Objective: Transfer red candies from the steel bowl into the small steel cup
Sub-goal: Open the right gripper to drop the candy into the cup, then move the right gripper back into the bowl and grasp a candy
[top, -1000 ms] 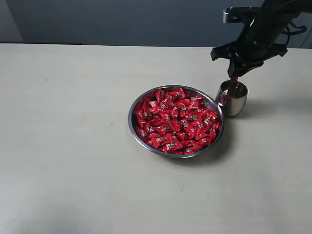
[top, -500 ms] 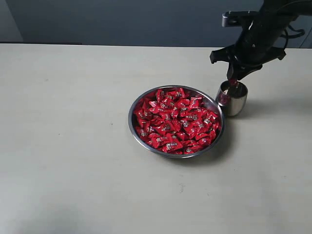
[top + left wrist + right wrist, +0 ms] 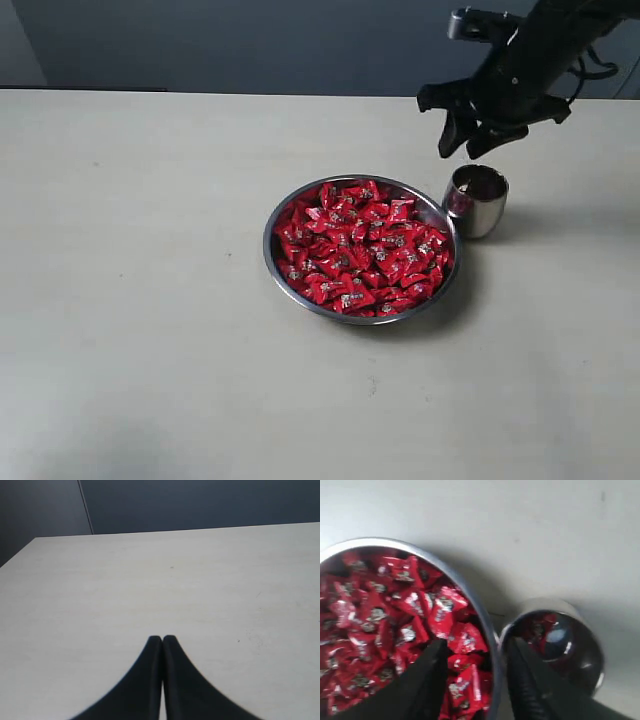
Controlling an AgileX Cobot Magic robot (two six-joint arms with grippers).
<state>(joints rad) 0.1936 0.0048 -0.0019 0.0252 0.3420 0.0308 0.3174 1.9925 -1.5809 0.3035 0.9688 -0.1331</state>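
Steel cup [image 3: 478, 208] seemingly below right hand [image 3: 461, 150]

No legible writing
The red candies [image 3: 360, 248] in the steel bowl [image 3: 267, 250] carry small white-silver printed marks on their wrappers, too small and blurred to read from either camera.

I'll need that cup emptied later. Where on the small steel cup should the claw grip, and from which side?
Probably the rim, from above: the right claw pinching the wall of the small steel cup on the side away from the steel bowl. The cup stands upright, mouth open, its wall smooth and round, and the bowl's rim crowds its other side.
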